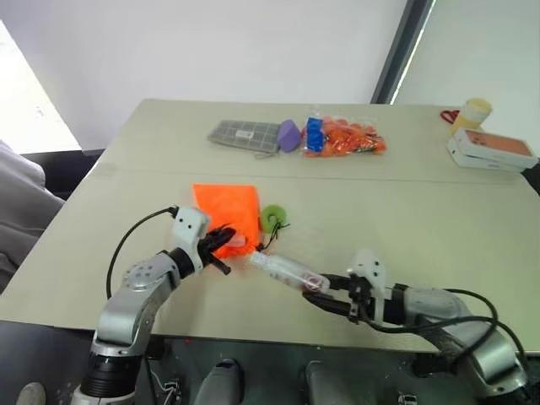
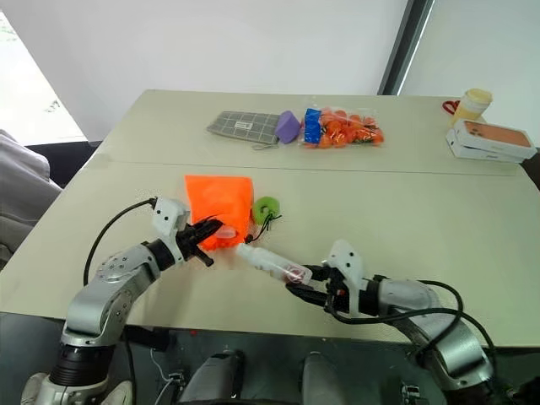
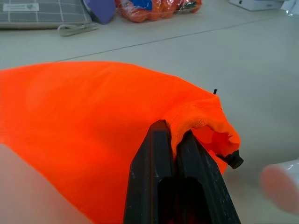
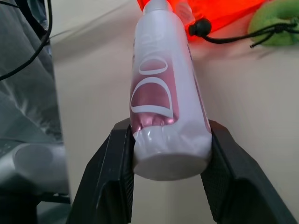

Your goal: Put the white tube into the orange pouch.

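I see the white tube (image 4: 163, 107) — glossy, pink-printed with white lettering — clamped at its crimped end in my right gripper (image 4: 166, 179) jaws, cap at the orange pouch (image 1: 226, 211) mouth. My left gripper (image 3: 180, 154) jaws pinch the pouch's rim — well back from the desk's (image 1: 422, 211) front edge.

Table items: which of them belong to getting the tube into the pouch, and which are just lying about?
In the job:
- white tube, held by the right gripper
- orange pouch, its rim pinched by the left gripper

Lying about:
- lime-green ring
- grey checked case
- purple block
- clear bag of orange pieces
- white box with orange top
- yellow cup
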You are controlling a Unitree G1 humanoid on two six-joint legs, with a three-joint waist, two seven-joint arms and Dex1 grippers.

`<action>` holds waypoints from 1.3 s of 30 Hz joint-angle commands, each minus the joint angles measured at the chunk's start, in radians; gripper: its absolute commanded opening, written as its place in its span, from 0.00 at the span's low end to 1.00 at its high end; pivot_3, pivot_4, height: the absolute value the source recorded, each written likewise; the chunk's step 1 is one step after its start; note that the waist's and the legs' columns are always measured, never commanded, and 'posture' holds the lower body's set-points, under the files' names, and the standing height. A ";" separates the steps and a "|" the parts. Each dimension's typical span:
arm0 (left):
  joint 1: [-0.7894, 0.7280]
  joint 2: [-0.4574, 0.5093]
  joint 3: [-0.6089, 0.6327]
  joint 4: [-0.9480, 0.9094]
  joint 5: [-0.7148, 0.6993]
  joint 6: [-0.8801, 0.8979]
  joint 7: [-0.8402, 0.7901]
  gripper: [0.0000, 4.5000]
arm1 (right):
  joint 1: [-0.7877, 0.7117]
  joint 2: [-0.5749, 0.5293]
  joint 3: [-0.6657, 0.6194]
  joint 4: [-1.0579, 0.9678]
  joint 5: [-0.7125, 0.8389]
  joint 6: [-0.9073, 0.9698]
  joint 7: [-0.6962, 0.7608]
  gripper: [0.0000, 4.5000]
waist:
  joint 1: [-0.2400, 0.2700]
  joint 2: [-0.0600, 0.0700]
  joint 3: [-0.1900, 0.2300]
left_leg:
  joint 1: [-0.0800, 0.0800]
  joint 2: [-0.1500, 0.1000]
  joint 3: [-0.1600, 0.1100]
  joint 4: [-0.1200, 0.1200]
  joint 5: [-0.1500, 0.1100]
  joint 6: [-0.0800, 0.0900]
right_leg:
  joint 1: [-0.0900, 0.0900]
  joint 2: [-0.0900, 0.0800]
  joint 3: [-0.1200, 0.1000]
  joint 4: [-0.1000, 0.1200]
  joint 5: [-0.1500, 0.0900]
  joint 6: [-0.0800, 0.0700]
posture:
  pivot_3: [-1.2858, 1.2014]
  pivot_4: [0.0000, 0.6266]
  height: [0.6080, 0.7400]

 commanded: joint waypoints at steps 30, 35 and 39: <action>-0.051 0.176 -0.015 -0.166 -0.208 0.166 -0.120 0.00 | -0.385 0.471 0.124 0.240 -0.160 0.173 -0.427 0.40 | -0.007 0.000 0.000 | 0.000 0.000 -0.002 -0.003 0.000 0.000 | -0.002 0.001 0.000 0.001 0.000 0.000 | 0.52 0.24 0.88; -0.050 0.179 -0.034 -0.163 -0.201 0.156 -0.118 0.00 | -0.489 0.484 0.216 0.321 -0.254 0.139 -0.418 0.40 | -0.008 0.000 0.000 | 0.000 0.000 -0.001 -0.003 0.000 0.000 | -0.003 0.002 0.000 0.001 0.000 0.000 | 0.52 0.24 0.88; -0.030 0.185 -0.041 -0.156 -0.188 0.138 -0.118 0.00 | -0.511 0.481 0.234 0.334 -0.266 0.132 -0.379 0.40 | -0.007 0.000 0.000 | 0.000 0.000 -0.001 -0.003 0.000 0.000 | -0.003 0.002 0.000 0.001 0.000 0.000 | 0.52 0.24 0.88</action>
